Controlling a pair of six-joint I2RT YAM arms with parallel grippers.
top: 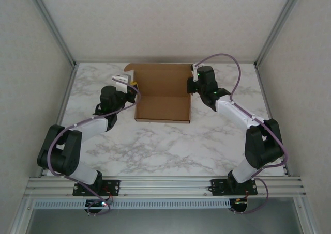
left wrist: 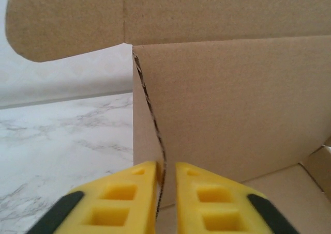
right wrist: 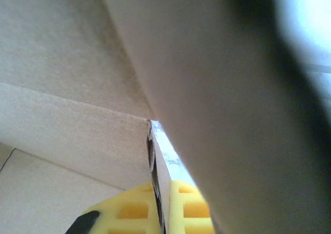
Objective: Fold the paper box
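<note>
Item: paper box (top: pixel 163 107), half-formed, on worktop (top: pixel 170 146) between both pincers. Left pincer (left wrist: pixel 165 168) straddles left wall, nearly closed (real grip: cannot tell). Right pincer (right wrist: pixel 161 187) pinches right wall. Step, judged: setting side walls upright. Next, likely: hold walls square, bring rear lid forward.

1 paper box (top: pixel 163 107), 2 pincers (left pincer (left wrist: pixel 165 192), right pincer (right wrist: pixel 162 208)), 1 marble table (top: pixel 155 146).

Table (top: pixel 170 151) near side free; paper box (top: pixel 163 107) raised walls, lid block rear centre.
</note>
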